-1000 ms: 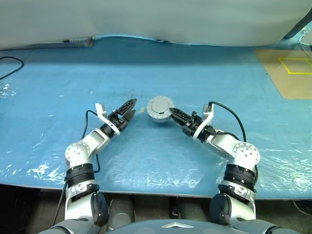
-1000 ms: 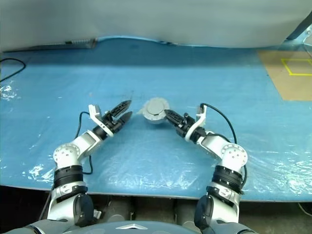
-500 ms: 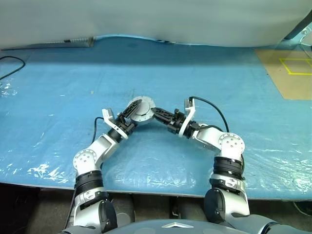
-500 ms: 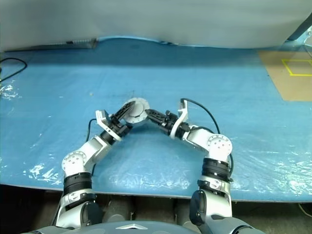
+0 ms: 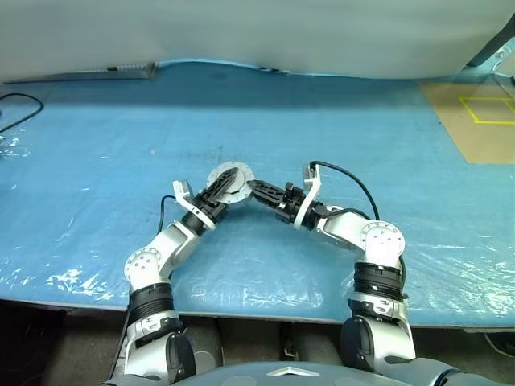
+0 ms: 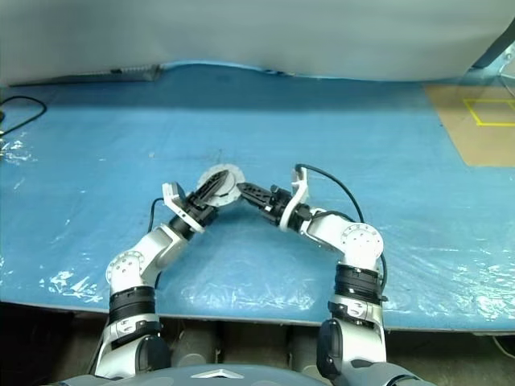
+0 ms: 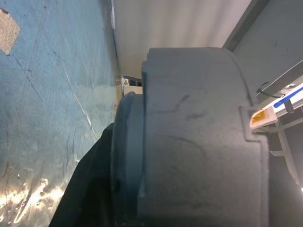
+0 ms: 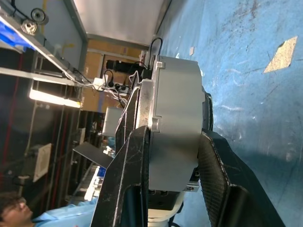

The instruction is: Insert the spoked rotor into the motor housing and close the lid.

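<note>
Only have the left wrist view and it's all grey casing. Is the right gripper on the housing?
Observer: Yes. The right gripper is shut on the motor housing, with one finger on each side of it.
Operator: Where's my left gripper relative to that?
Observer: The left gripper meets the housing from the opposite side, pointing towards the right one.
Operator: Is the housing flat or tilted?
Observer: It's about flat. The head views show its round face turned upwards, above the blue-covered table.
</note>
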Robot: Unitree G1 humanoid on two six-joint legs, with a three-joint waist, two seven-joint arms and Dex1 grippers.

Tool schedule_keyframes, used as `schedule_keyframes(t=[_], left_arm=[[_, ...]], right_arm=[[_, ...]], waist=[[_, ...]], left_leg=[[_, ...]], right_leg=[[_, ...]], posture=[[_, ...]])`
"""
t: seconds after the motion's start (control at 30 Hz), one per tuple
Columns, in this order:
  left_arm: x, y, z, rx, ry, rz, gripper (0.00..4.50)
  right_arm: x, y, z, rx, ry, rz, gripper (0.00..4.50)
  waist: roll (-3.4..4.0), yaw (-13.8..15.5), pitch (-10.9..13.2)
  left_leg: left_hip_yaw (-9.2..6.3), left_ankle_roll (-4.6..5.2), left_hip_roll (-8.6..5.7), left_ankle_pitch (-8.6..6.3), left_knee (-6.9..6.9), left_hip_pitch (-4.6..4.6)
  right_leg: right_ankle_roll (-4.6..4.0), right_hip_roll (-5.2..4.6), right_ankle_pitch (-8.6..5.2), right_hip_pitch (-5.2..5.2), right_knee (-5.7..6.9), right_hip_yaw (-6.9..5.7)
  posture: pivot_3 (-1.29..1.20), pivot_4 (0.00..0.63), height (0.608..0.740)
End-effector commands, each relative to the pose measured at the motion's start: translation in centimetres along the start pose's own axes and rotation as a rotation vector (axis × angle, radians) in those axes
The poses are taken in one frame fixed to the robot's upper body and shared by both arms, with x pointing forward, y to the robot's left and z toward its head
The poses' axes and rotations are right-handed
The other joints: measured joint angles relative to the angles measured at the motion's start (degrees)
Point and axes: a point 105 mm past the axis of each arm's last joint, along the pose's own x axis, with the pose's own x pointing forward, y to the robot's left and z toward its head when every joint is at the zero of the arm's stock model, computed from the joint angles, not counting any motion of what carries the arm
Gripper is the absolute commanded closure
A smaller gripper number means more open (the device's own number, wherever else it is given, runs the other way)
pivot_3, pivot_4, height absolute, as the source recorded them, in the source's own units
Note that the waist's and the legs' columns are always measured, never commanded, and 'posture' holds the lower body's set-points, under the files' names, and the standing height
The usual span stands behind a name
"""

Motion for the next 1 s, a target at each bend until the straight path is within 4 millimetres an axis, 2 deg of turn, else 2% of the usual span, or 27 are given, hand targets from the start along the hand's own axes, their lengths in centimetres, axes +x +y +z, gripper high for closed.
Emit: schedule_keyframes(t=[0.03,0.13,0.33,0.47,0.53,0.6,0.77,0.87,1.0], left_arm=[[0.6,-1.3,1.1,0.035,-0.024,-0.033,2.13],[1.1,-1.5,2.5,0.074,-0.052,-0.011,2.13],[2.4,-0.7,6.7,0.178,-0.111,0.088,2.13],[3.5,-0.3,9.8,0.252,-0.153,0.159,2.13],[4.2,0.0,11.6,0.291,-0.199,0.218,2.13],[4.8,-0.2,12.7,0.322,-0.225,0.247,2.13],[6.6,-1.2,13.7,0.399,-0.277,0.291,2.13],[7.5,-1.6,13.8,0.449,-0.304,0.326,2.13],[7.6,-0.1,13.6,0.502,-0.310,0.464,2.13]], right_arm=[[-0.6,0.4,1.9,-0.092,-0.091,-0.002,3.08],[-1.1,-0.1,2.8,-0.147,-0.131,-0.036,1.99],[-1.8,-2.4,3.0,-0.616,-0.118,-0.246,0.00],[-1.9,-2.9,2.0,-0.815,-0.103,-0.269,0.00],[-2.1,-3.6,1.7,-0.968,-0.095,-0.321,0.00],[-2.2,-4.3,1.9,-1.117,-0.110,-0.383,0.00],[-2.1,-4.8,2.8,-1.299,-0.192,-0.462,0.00],[-2.0,-5.0,2.8,-1.339,-0.201,-0.471,0.00],[-1.9,-5.3,2.6,-1.352,-0.197,-0.476,0.00]], waist=[[-0.01,0.0,0.0],[-0.01,0.1,0.0],[-0.03,0.1,0.0],[-0.08,0.3,0.0],[-0.20,0.4,0.1],[-0.38,0.5,0.2],[-0.51,0.6,0.3],[-0.62,0.8,0.4],[-0.68,0.8,0.4]], left_leg=[[-0.01,0.00,0.00,0.00,0.09,-0.01],[-0.02,0.00,0.00,0.00,0.32,0.00],[-0.03,0.00,0.02,0.01,0.42,-0.02],[-0.06,0.00,-0.02,0.01,0.35,-0.12],[-0.10,0.00,-0.02,0.01,0.35,-0.19],[-0.19,0.01,-0.02,0.01,0.37,-0.24],[-0.30,0.00,-0.06,0.01,0.39,-0.35],[-0.36,0.00,-0.06,0.01,0.42,-0.40],[-0.38,0.00,-0.05,0.01,0.45,-0.41]], right_leg=[[0.00,-0.01,0.00,0.00,0.07,0.00],[0.04,-0.04,0.01,0.01,0.18,0.04],[0.10,-0.01,0.08,0.01,0.21,0.06],[0.11,0.00,0.08,-0.05,0.16,0.06],[0.11,0.00,0.08,-0.09,0.16,0.03],[0.11,0.01,0.08,-0.09,0.17,-0.04],[0.12,-0.01,0.09,-0.11,0.17,-0.10],[0.10,-0.01,0.10,-0.11,0.18,-0.14],[0.08,-0.01,0.11,-0.11,0.21,-0.15]], posture=[[0.00,0.150,0.740],[0.00,0.150,0.740],[0.00,0.150,0.740],[0.00,0.150,0.740],[0.00,0.150,0.740],[0.00,0.150,0.740],[0.00,0.150,0.740],[0.00,0.150,0.740],[0.00,0.150,0.740]])
